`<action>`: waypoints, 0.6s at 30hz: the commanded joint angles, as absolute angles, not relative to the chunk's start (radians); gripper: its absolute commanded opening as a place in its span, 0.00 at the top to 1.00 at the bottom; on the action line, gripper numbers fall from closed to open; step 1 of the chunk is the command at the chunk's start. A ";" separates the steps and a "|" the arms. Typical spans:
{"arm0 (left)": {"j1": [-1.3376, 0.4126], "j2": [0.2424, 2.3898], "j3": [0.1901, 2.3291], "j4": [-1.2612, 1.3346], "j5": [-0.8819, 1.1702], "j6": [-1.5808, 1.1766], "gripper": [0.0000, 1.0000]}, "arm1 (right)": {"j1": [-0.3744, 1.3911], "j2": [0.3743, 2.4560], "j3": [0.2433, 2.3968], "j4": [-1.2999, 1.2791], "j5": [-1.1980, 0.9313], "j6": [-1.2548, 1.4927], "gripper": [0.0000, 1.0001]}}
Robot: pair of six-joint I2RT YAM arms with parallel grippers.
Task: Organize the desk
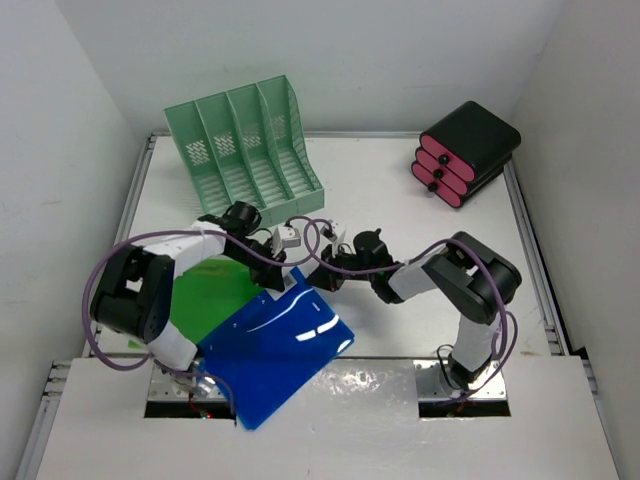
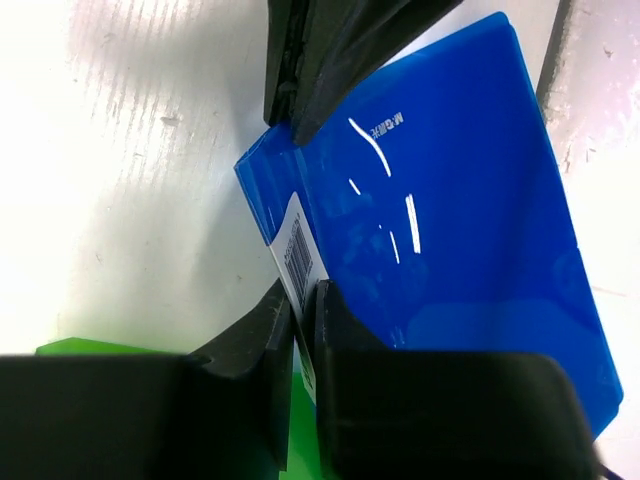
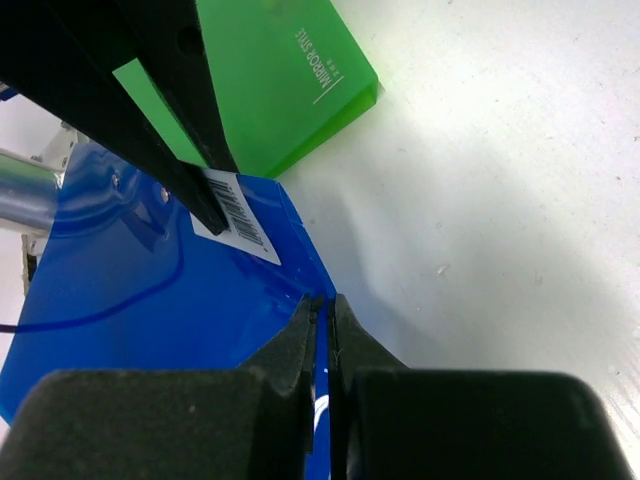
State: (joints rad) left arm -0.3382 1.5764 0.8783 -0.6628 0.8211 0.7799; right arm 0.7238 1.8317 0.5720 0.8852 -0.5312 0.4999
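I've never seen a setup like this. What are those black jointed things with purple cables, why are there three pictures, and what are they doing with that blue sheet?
Those are two robot arms bolted at the near edge of a white desk. The wide picture comes from a fixed camera above; the other two come from small cameras on each wrist, so the black shapes at the bottom of each are that arm's own fingers. The left gripper and right gripper are both shut on the far edge of a blue folder, near its barcode label. A green folder lies partly under it. Farther back stand a mint-green file rack and a black-and-pink drawer box.
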 commanded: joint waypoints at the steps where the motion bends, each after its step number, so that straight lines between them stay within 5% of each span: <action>1: -0.354 1.548 0.896 -0.695 0.916 0.798 1.00 | 0.835 1.810 0.577 0.947 -0.744 0.529 1.00; 5: -0.353 1.459 0.903 -0.631 0.810 0.695 1.00 | 0.816 1.657 0.552 0.728 -0.681 0.373 0.95; 8: -0.353 1.378 0.929 -0.560 0.678 0.597 1.00 | 0.769 1.478 0.540 0.482 -0.577 0.281 0.60; 9: -0.353 1.338 0.954 -0.551 0.661 0.557 1.00 | 0.737 1.427 0.535 0.380 -0.505 0.267 0.41; 14: -0.354 1.264 1.063 -0.564 0.656 0.497 1.00 | 0.614 1.102 0.512 0.172 -0.388 0.227 0.02; 18: -0.354 1.220 1.132 -0.569 0.667 0.427 1.00 | 0.516 0.962 0.519 0.031 -0.388 0.190 0.01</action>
State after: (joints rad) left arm -0.3538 1.2671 1.0657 -0.6315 0.6777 0.4759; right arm 0.5621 1.0351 0.5201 0.2005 -0.4152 0.2420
